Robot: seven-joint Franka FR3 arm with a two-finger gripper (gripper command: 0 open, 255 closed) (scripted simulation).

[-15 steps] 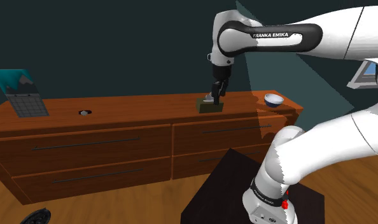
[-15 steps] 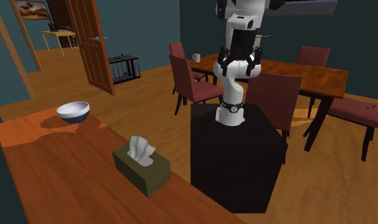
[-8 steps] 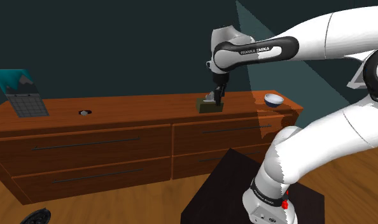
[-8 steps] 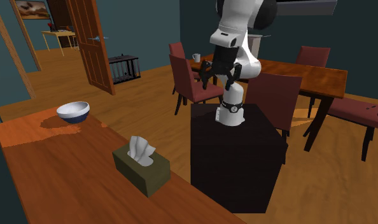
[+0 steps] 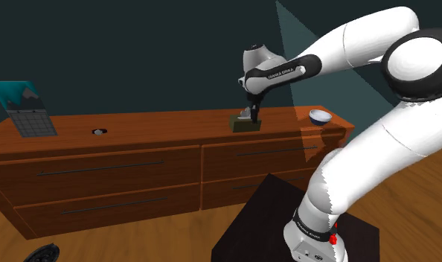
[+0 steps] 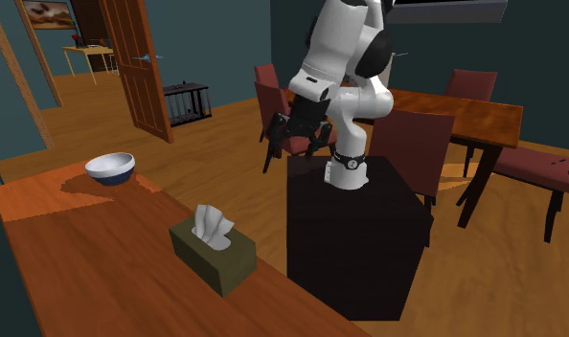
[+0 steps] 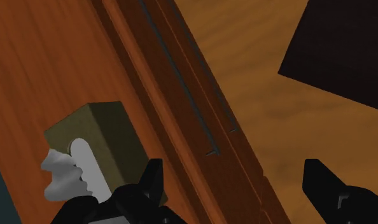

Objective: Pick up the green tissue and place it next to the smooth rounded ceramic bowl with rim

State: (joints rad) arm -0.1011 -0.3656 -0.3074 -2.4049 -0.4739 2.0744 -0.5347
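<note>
An olive-green tissue box (image 5: 245,124) with a white tissue sticking out stands on the brown dresser top (image 5: 160,128). It shows again in the second exterior view (image 6: 214,253) and in the wrist view (image 7: 97,135). A blue-and-white bowl (image 5: 320,116) sits near the dresser's end, well apart from the box (image 6: 110,168). My gripper (image 5: 254,114) hangs open in the air above the dresser's front edge (image 6: 294,144). In the wrist view the box lies just outside one finger of the gripper (image 7: 235,191). Between the fingers I see only the drawer fronts and floor.
An open laptop stands at the dresser's far end, with a small dark-and-white object (image 5: 99,132) nearby. My black stand (image 6: 354,230) is close to the dresser. Behind it are a dining table (image 6: 465,105), red chairs (image 6: 412,144) and an open door (image 6: 144,67).
The arm has stretched out and the gripper has dropped lower and moved toward the dresser, to the second exterior view's left. The fingers stay open. The tissue box and bowl have not moved.
</note>
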